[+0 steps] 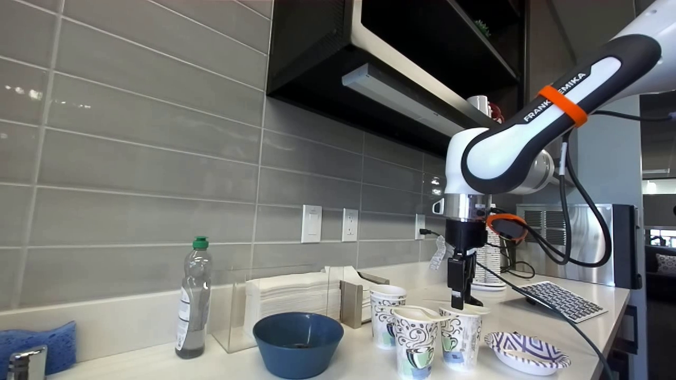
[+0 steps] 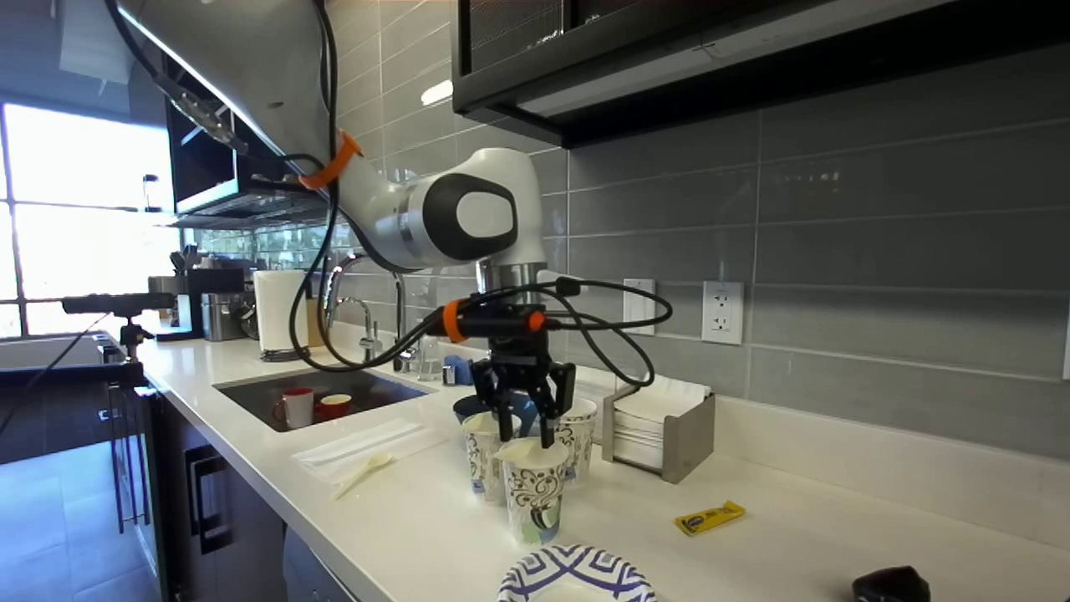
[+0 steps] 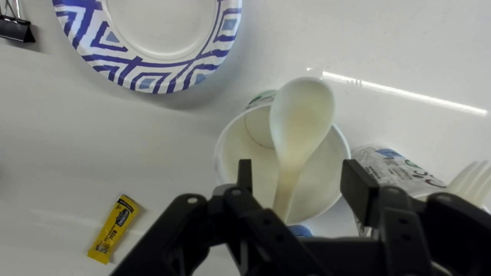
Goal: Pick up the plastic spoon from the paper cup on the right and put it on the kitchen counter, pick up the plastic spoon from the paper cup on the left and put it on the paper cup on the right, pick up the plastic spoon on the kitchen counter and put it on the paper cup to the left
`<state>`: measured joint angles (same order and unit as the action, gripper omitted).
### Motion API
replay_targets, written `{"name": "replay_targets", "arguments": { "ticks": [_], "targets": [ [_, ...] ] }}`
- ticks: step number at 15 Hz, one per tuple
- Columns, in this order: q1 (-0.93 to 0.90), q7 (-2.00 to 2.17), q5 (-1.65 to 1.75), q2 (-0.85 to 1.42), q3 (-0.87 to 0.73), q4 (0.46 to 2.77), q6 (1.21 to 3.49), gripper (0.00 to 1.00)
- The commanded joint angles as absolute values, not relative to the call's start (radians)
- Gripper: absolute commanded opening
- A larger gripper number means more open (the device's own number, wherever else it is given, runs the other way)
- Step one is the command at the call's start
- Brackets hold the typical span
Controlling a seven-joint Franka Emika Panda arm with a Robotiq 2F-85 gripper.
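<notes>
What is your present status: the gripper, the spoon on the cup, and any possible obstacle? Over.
Gripper open, at mouth of cup. Spoon lying across cup rim, not gripped. Fork nearby, perhaps in the way.

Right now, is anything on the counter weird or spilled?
I see no spill, but a plastic spoon lies across a paper cup, its wide end poking past the rim, instead of standing inside, and a black binder clip, usually an office thing, sits on the kitchen counter.
</notes>
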<state>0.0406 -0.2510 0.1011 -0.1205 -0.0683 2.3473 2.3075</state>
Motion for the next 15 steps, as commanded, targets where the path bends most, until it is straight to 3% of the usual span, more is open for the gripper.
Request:
{"name": "replay_targets", "arguments": {
  "ticks": [1, 9, 11, 12, 14, 15],
  "targets": [
    [0.045, -0.277, 0.08, -0.102, -0.077, 2.325, 2.316, 0.63],
    [0.046, -0.283, 0.075, -0.095, -0.079, 2.322, 2.318, 0.5],
    [0.047, -0.283, 0.074, -0.093, -0.079, 2.321, 2.318, 0.36],
    [0.047, -0.283, 0.074, -0.093, -0.08, 2.321, 2.318, 0.2],
    [0.048, -0.283, 0.074, -0.093, -0.081, 2.32, 2.318, 0.04],
    [0.048, -0.283, 0.073, -0.093, -0.081, 2.32, 2.318, 0.01]
  ]
}}
